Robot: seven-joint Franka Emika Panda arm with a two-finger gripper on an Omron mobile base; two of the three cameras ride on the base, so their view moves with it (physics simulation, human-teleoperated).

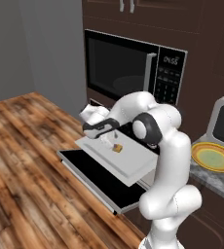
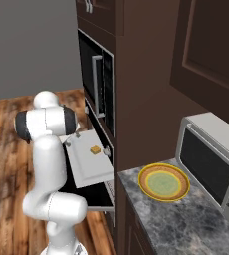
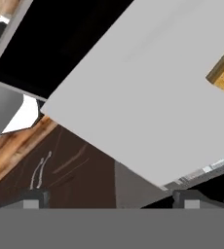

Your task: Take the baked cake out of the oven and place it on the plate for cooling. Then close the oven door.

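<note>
Golden-brown cake (image 1: 117, 148) on the pulled-out grey tray (image 1: 126, 163) above the dropped oven door (image 1: 97, 179); gripper (image 1: 107, 138) just beside it, jaws apart. Likely risks: nudging the small cake off, or snagging the tray. Plate (image 1: 214, 157) on the counter, well apart.

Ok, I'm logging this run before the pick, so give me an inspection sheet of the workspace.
Surface: grey tray pulled out over the open oven door.
Job's things: cake on the tray; plate bare on the stone counter.
Clutter: toaster oven beside the plate.
Gripper: gripper open above the tray, beside the cake, holding nothing.
Cables: nothing seen.
Surroundings: microwave above the oven, dark cabinets, wood floor.
</note>
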